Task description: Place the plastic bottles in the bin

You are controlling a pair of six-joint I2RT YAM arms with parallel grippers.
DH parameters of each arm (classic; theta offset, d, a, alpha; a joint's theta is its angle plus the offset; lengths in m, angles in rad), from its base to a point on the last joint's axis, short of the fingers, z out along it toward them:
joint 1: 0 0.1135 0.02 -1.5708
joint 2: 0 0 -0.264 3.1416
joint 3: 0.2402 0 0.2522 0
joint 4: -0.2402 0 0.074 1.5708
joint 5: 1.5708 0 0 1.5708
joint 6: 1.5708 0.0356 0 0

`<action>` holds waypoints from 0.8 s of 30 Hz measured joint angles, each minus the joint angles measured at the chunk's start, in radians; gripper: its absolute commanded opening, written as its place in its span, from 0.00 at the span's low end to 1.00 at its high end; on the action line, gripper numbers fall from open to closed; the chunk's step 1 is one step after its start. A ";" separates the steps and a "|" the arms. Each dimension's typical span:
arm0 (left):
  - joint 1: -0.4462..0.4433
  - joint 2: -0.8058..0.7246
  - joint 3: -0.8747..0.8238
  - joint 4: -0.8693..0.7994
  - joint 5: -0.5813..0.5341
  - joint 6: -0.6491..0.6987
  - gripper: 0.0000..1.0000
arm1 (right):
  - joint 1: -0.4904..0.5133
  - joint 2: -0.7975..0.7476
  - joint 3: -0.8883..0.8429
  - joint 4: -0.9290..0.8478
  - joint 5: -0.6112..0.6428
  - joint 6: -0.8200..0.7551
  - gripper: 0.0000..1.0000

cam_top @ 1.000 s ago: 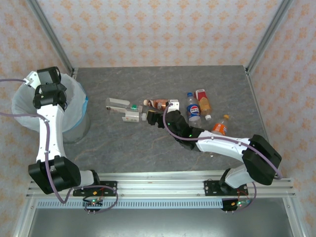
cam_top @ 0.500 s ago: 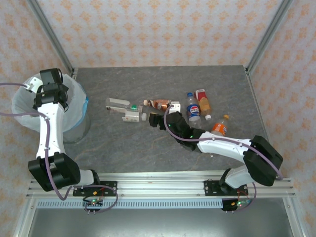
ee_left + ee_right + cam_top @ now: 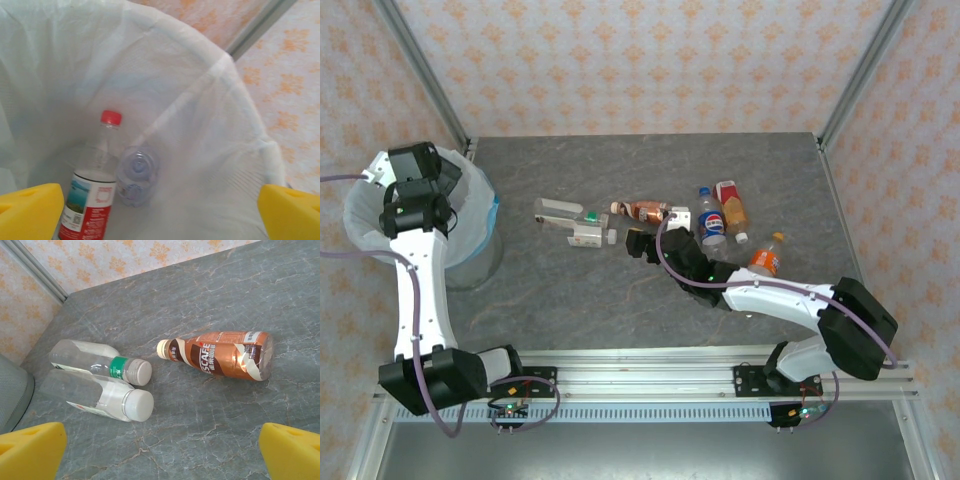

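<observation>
My left gripper (image 3: 412, 178) hangs over the bin (image 3: 478, 205), open, its yellow fingertips (image 3: 30, 212) wide apart with nothing between them. Down in the white bag of the bin (image 3: 200, 100) lie a red-capped bottle with a red label (image 3: 92, 192) and a clear bottle seen end-on (image 3: 137, 175). My right gripper (image 3: 658, 230) stands open and low over the table. Just beyond it lies a brown bottle (image 3: 225, 355), with two clear white-capped bottles (image 3: 102, 397) to its left. A blue Pepsi bottle (image 3: 711, 222), a red and brown one (image 3: 731, 208) and an orange one (image 3: 767, 257) lie on the right.
The bin stands at the table's left edge, next to a metal frame post (image 3: 425, 80). The grey stone tabletop (image 3: 620, 290) has free room in front of the bottles and along the back wall.
The left wrist has shifted a little toward the front, still over the bin. The right gripper has drifted slightly to the right, staying open.
</observation>
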 measured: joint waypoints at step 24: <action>-0.491 -0.146 -0.157 0.333 0.373 0.107 1.00 | -0.174 -0.281 0.013 -0.633 0.057 0.010 0.99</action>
